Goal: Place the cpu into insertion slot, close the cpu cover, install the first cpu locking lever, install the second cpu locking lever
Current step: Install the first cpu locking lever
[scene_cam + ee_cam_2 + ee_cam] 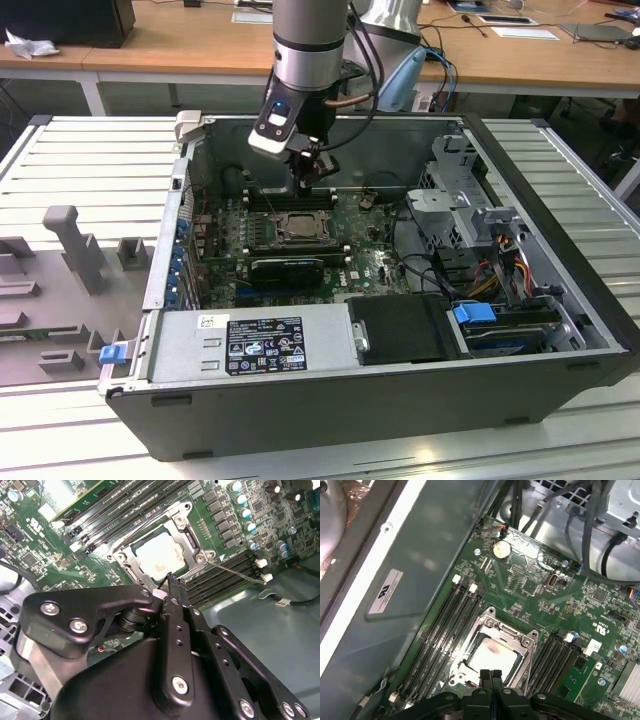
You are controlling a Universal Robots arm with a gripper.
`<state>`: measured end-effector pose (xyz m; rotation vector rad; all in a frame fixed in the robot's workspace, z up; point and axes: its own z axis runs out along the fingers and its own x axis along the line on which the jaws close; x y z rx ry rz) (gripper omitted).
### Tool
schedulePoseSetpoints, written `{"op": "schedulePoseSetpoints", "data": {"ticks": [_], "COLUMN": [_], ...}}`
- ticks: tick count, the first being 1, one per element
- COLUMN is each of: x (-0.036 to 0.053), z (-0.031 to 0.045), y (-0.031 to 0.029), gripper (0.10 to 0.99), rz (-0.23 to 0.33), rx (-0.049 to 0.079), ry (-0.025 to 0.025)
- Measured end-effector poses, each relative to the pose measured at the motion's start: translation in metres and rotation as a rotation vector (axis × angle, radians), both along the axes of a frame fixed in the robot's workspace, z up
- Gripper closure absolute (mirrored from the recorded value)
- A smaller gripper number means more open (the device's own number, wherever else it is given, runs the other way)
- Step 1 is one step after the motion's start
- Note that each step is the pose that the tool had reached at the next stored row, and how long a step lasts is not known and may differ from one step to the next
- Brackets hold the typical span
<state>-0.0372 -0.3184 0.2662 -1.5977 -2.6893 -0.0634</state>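
The cpu [490, 656] shows its pale face inside the insertion slot [300, 227] on the green motherboard. Its grey metal cpu cover [496, 628] lies flat around it, the chip visible through its window in both wrist views. My gripper [490, 674] hangs just above the socket's edge with its two fingertips pressed together and nothing between them. In the second wrist view the gripper [170, 580] tip sits at the cover [186, 526] rim beside the cpu [157, 555]. A thin wire locking lever [236, 572] runs out from one socket corner across the memory slots.
Long black memory slots [445, 630] flank the socket on both sides. A black expansion card [288, 267] lies in front of it, the power supply [250, 345] nearer still. Drive cage and cables [470, 225] fill the exterior view's right. Case walls surround the board.
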Motion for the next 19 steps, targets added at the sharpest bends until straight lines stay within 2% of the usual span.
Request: {"op": "schedulePoseSetpoints", "data": {"ticks": [13,19], "x": [0.0,0.0], "z": [0.0,0.0], "y": [0.0,0.0], "gripper": [0.98,0.98], "rz": [0.129,0.225], "rx": [0.0,0.0], "ry": [0.0,-0.0001]}}
